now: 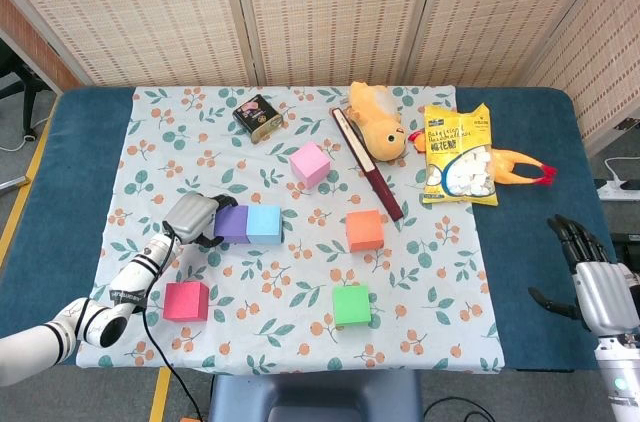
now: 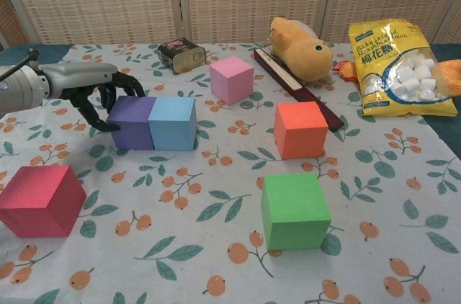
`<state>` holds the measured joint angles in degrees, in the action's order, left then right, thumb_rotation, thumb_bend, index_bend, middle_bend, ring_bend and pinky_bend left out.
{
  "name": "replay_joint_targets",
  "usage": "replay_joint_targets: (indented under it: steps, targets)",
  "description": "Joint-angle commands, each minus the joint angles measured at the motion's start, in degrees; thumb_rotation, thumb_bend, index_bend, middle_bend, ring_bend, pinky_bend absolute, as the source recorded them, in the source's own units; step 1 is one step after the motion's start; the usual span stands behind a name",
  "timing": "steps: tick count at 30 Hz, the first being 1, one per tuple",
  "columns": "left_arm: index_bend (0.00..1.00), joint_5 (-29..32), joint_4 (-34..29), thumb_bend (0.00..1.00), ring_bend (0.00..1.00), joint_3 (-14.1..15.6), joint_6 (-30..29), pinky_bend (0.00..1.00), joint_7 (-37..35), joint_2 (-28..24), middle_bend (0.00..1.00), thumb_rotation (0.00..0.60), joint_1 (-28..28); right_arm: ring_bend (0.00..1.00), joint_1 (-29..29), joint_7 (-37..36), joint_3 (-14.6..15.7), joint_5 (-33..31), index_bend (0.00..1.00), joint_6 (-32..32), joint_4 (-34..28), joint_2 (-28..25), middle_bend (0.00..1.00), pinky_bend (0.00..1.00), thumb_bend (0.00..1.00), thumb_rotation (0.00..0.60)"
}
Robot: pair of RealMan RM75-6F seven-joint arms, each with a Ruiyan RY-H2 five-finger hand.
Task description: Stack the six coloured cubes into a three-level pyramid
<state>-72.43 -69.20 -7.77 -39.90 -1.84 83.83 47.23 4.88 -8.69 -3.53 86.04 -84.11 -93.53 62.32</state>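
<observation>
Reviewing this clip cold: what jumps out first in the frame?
The left hand is at the purple cube, which sits flush against the blue cube on the cloth's left side. Four more cubes lie scattered and unstacked: red at near left, green in front, orange mid-right, pink further back. The right hand hangs open off the table's right edge.
</observation>
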Motion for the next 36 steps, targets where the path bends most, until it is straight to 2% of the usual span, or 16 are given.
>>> replay_joint_targets:
  steps: [1, 17, 23, 36]
  targets:
    - [0.49, 1.0, -0.1, 0.31, 0.44, -0.2, 1.5, 0.38, -1.1, -0.4, 0.46, 0.600, 0.5, 0.00, 0.0, 0.0, 0.0, 0.0, 0.00, 0.0, 0.0, 0.0, 0.04, 0.12, 0.00, 0.600]
    - [0.49, 0.2, 1.3, 0.31, 0.44, -0.1, 2.6, 0.38, -5.1, 0.2, 0.45, 0.600, 1.1, 0.00, -0.2, 0.3, -0.1, -0.2, 0.00, 0.0, -0.1, 0.0, 0.04, 0.12, 0.00, 0.600]
    - [0.39, 0.5, 1.4, 0.31, 0.44, 0.0, 2.3, 0.38, -4.5, 0.4, 0.43, 0.600, 1.1, 0.00, -0.4, 0.2, -0.1, -0.3, 0.00, -0.1, 0.0, 0.0, 0.04, 0.12, 0.00, 0.600]
    - [0.28, 1.7, 0.1, 0.32, 0.42, 0.3, 2.4, 0.38, -3.0, -0.2, 0.31, 0.600, 1.1, 0.00, -0.4, -0.2, -0.2, -0.1, 0.00, -0.1, 0.3, 0.1, 0.04, 0.12, 0.00, 0.600]
